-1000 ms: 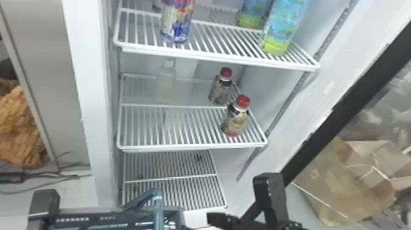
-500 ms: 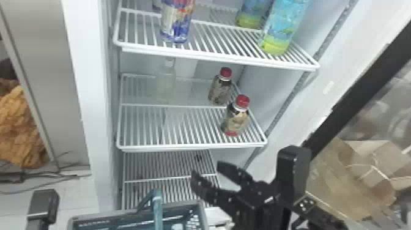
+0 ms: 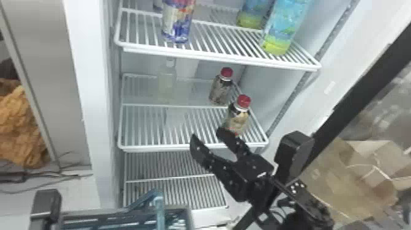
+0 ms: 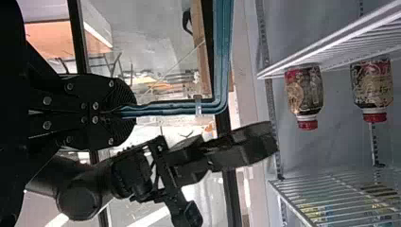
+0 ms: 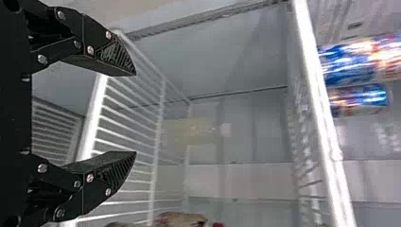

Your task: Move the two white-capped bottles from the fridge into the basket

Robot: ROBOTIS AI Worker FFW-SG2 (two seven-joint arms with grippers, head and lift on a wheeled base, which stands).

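Standing upright near the back of the middle shelf (image 3: 195,149) of the fridge (image 3: 81,91) is one white-capped bottle (image 3: 166,81). In the head view, it is at about eleven o'clock from the right gripper (image 3: 206,136). That gripper is wide open with nothing in it, and its fingers look ready for a grab. The left gripper (image 4: 127,112) is closed around the blue handle (image 4: 161,109) of the basket (image 3: 180,214). The basket is low down in the head view, between seven and eight o'clock from the right gripper.

So at least one bottle is left to move. I can't tell if the other one is in the basket, because its floor is hidden from here. The job may be half done, or it may be just at the start.

Next, I think the right gripper should go in toward eleven o'clock, close on the white-capped bottle and bring it out to the basket. It has to mind the front red-capped bottle (image 3: 238,122) at two o'clock and the back red-capped bottle (image 3: 220,90) at one o'clock. A bump could tip them over. The bottle looks clear and smooth, so it might slip if the grip is too weak.
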